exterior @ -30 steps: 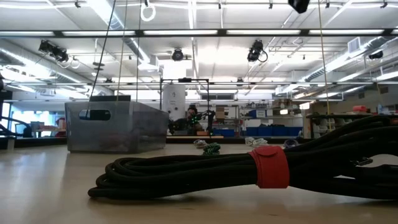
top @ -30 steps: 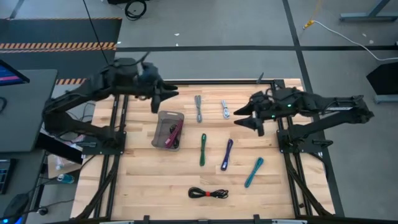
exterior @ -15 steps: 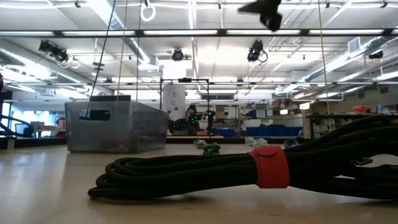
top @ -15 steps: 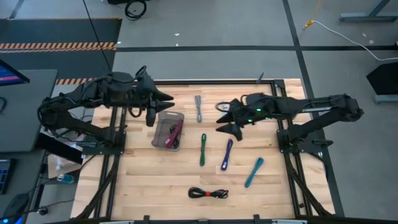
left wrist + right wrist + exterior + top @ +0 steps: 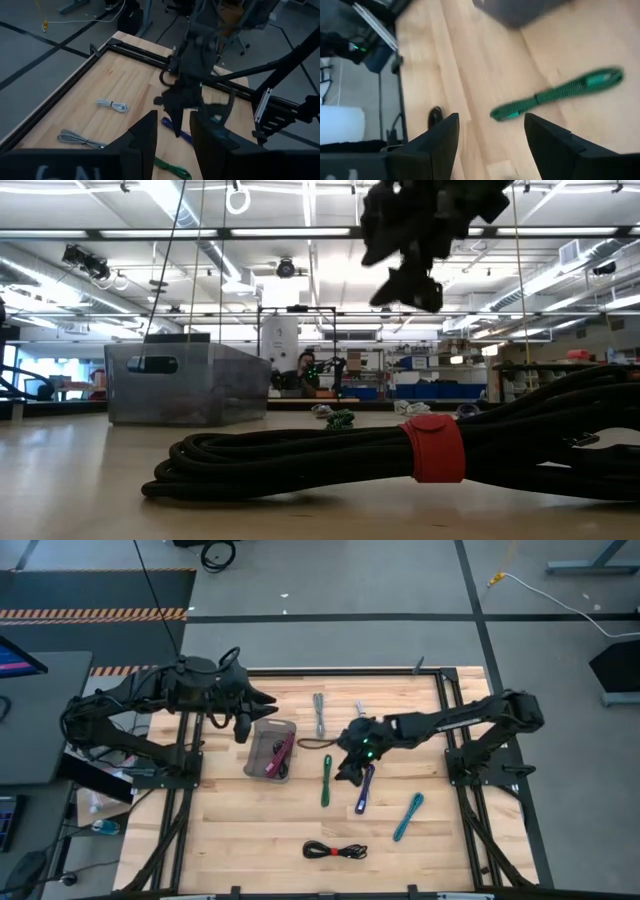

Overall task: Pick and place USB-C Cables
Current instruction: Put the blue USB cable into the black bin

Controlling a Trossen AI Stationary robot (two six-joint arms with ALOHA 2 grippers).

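table [image 5: 230,830]: light wood | on it: grey tray [image 5: 258,752], grey [image 5: 319,714], green [image 5: 326,781], purple [image 5: 364,790], teal [image 5: 408,817], black cables [image 5: 335,851]

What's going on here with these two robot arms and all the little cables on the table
Two robot arms are sorting short USB-C cables into a grey tray, which already holds a magenta cable. The right gripper is open and empty, reaching over the middle of the table between the green cable and the purple cable. The left gripper hovers at the tray's far end, carrying nothing visible. The teal cable, black cable and two grey cables lie on the table.
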